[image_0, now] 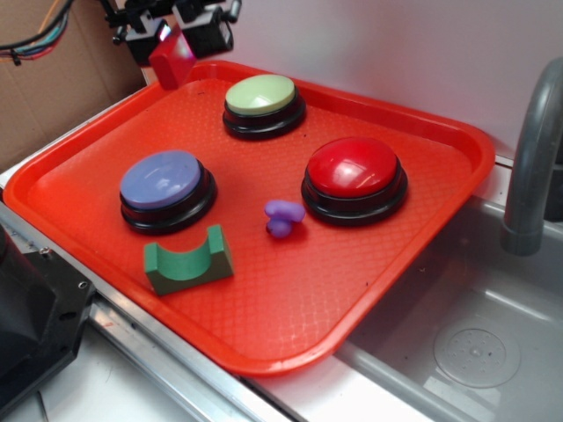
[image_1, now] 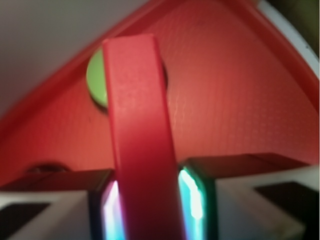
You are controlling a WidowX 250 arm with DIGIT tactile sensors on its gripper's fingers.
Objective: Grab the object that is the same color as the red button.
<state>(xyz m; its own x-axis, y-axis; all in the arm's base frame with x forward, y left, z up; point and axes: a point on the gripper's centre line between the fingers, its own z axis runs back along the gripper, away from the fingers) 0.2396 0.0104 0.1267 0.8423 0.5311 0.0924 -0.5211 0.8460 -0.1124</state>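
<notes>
Pincer (image_1: 148,200) clamped on red block (image_1: 142,140), held above tray's (image_0: 264,334) far corner, well apart from red button (image_0: 354,167).

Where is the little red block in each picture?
Exterior: the red block is at the top left, held in the end effector above the tray's far corner.
Wrist: the block fills the middle, clamped between the two pads.
Shared landmark: the green button, just behind the block in the wrist view.
</notes>
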